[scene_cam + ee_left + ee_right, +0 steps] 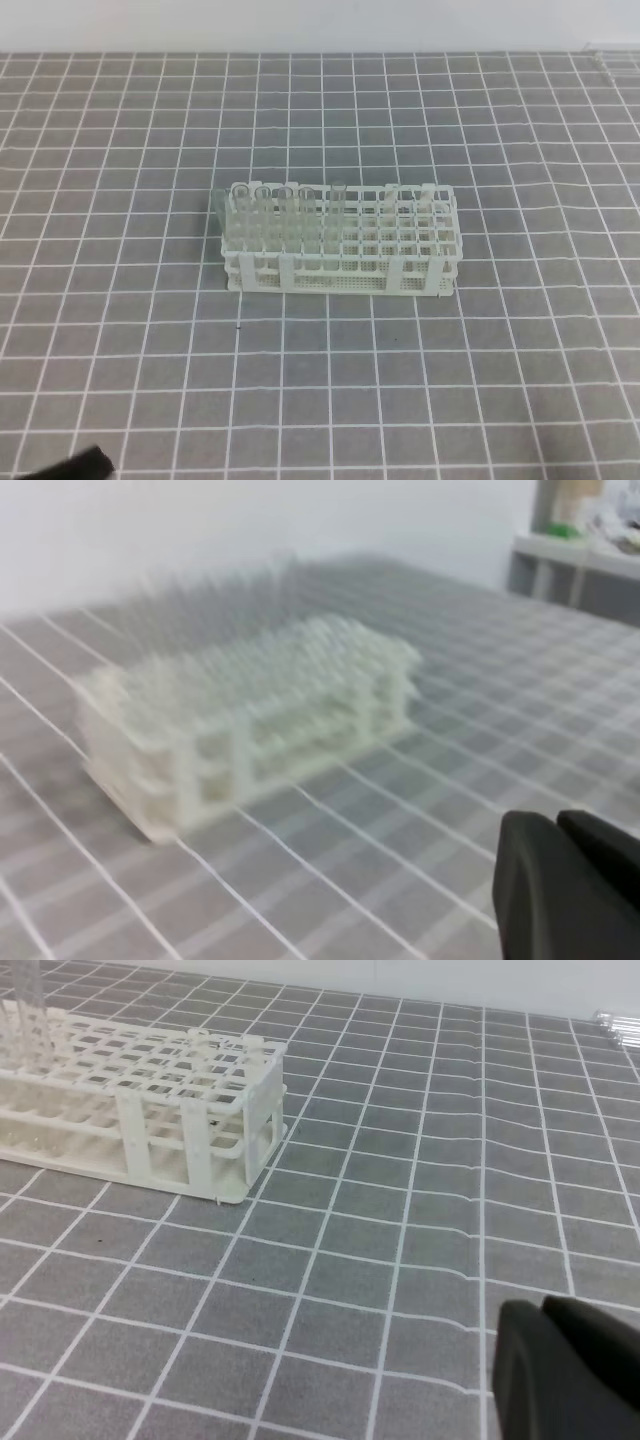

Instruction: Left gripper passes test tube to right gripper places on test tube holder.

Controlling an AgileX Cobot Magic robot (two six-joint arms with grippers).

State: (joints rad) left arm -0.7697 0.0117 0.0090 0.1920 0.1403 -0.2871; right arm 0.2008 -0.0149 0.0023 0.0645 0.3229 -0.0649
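Centre of the counter: I see the white test tube holder [342,250] standing square on the grey grid-lined counter [480,380], long side toward my high camera.
Tubes in the holder: several clear test tubes [272,215] stand upright, most of them crowded at its left end along the back rows; one more stands near the middle [339,205], and a couple of shorter shapes sit toward the right end, too faint for me to name.
Task tube: I cannot tell which of these alike tubes is the one to be passed; neither hand carries any tube.
Far right corner: something clear lies at the back edge of the counter [612,58], too small for me to identify.
Left hand: its black fingertips [572,885] fill the lower right corner of my left wrist view, pressed together with nothing between them, so it is closed and empty; the holder [250,720] sits ahead and to the left, blurred.
Right hand: the black fingertips [565,1370] in the lower right of my right wrist view are likewise closed on nothing, well apart from the holder [150,1100] at upper left.
High view, lower left: a dark rounded part [70,466] pokes in at the bottom edge; I cannot tell what it belongs to.
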